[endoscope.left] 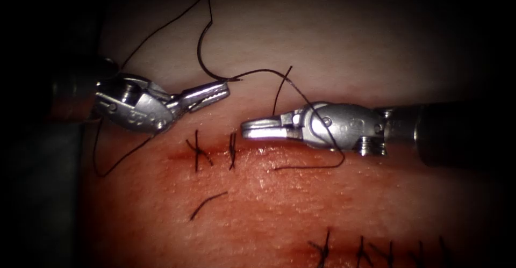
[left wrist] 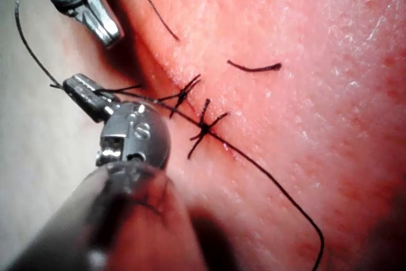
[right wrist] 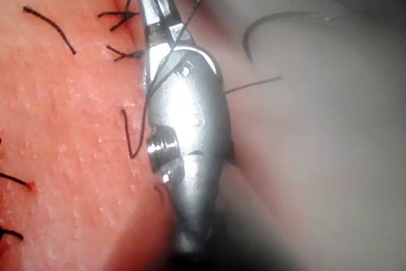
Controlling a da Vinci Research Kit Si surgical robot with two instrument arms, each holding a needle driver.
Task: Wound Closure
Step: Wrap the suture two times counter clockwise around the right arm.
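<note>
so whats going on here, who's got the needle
Bench suturing on tissue with a cut that already carries two stitches. The left tool is shut where the thread runs, near the needle's tip. The needle is above the cut, not in the tissue. The right tool is shut and seems to hold nothing, though thread is draped over its wrist. A cut end of thread lies below the cut.

I can't tell whether the left tool [endoscope.left: 217, 91] grips the needle or just the thread [endoscope.left: 161, 26]. Near stitches [endoscope.left: 371, 252] run off the endoscope view's edge.
</note>
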